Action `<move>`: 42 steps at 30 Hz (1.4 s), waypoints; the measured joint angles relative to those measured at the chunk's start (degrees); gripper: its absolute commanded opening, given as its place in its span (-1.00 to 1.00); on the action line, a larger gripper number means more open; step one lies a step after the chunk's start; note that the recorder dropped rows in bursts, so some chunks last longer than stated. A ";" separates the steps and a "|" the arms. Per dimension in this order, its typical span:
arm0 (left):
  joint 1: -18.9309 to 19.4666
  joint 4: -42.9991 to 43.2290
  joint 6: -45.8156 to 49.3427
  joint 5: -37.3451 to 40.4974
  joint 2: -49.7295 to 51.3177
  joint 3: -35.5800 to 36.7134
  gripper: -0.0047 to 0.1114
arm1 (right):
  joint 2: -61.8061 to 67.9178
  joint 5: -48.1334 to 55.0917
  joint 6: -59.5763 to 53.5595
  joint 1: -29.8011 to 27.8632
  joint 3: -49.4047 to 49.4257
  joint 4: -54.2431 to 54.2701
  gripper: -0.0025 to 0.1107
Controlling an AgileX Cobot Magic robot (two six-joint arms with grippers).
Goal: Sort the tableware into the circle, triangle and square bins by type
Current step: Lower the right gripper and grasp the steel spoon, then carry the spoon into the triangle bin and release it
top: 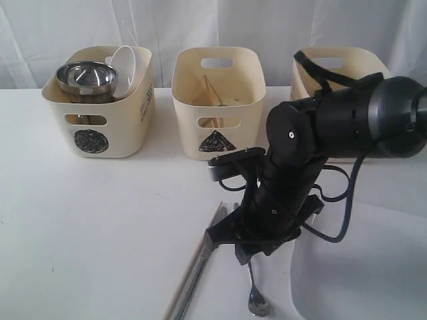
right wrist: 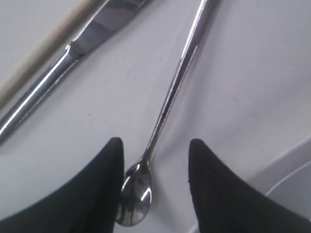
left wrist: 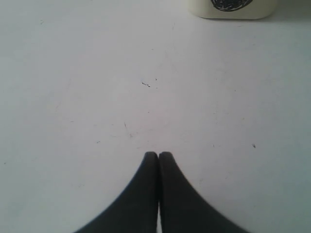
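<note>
The circle bin (top: 100,110) holds the shiny steel bowl (top: 85,75) and the small white bowl (top: 125,65), which leans on its side. Wooden chopsticks (top: 212,93) lie in the triangle bin (top: 219,107). My right arm hides most of the square bin (top: 337,70). My right gripper (right wrist: 155,141) is open, low over the table, and straddles the long spoon (right wrist: 167,97); the spoon's bowl lies close to one finger. The knife (right wrist: 73,53) and a wooden chopstick (right wrist: 43,43) lie beside it. My left gripper (left wrist: 158,154) is shut on nothing above bare table.
The large white plate (top: 360,267) lies at the front right, its rim (right wrist: 286,165) close to my right gripper. The knife and stick (top: 197,273) run toward the table's front edge. The circle bin's base (left wrist: 233,7) shows ahead of my left gripper.
</note>
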 measured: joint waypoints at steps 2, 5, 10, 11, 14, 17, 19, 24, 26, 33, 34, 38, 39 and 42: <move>0.00 0.00 0.00 0.00 0.00 0.00 -0.92 | 1.04 -1.00 0.00 0.00 0.00 0.67 -0.23; 0.00 0.00 0.00 0.00 0.00 0.00 -0.92 | 2.52 -1.64 0.00 0.00 0.00 0.82 -0.23; 0.00 0.00 0.00 0.00 0.00 0.00 -0.92 | 5.04 -2.43 -0.28 0.77 0.00 0.58 -0.23; 0.00 0.00 0.00 0.00 0.00 0.00 -0.92 | 5.40 -2.73 -0.28 1.18 0.00 0.13 -0.23; 0.00 0.00 0.00 0.00 0.00 0.00 -0.92 | 6.55 -3.40 0.77 3.24 0.00 -2.80 -0.23; 0.00 0.00 0.00 0.00 0.00 0.00 -0.92 | 7.21 -3.14 4.15 4.80 -0.21 -8.11 -0.25; 0.00 0.00 0.00 0.00 0.00 0.00 -0.92 | 7.54 -2.78 5.88 5.58 -0.32 -10.15 -0.34; 0.00 0.00 0.00 0.00 0.00 0.00 -0.92 | 7.92 -3.90 6.74 5.68 -0.65 -10.87 -0.84; 0.00 0.00 0.00 0.00 0.00 0.00 -0.92 | 7.91 -5.11 7.06 5.68 -0.66 -11.08 -0.96; 0.00 0.00 0.00 0.00 0.00 0.00 -0.92 | 7.80 -5.65 7.17 5.68 -0.66 -11.53 -0.96; 0.00 0.00 0.00 0.00 0.00 0.00 -0.92 | 7.50 -5.65 7.17 5.68 -0.66 -11.53 -0.96; 0.00 0.00 0.00 0.00 0.00 0.00 -0.92 | 5.38 -4.43 7.17 5.68 -0.66 -12.12 -0.96; 0.00 0.00 0.00 0.00 0.00 0.00 -0.92 | 4.04 -3.97 7.17 5.68 -0.75 -12.36 -0.96; 0.00 0.00 0.00 0.00 0.00 0.00 -0.92 | -0.45 -3.68 7.17 5.68 -2.29 -12.57 -0.96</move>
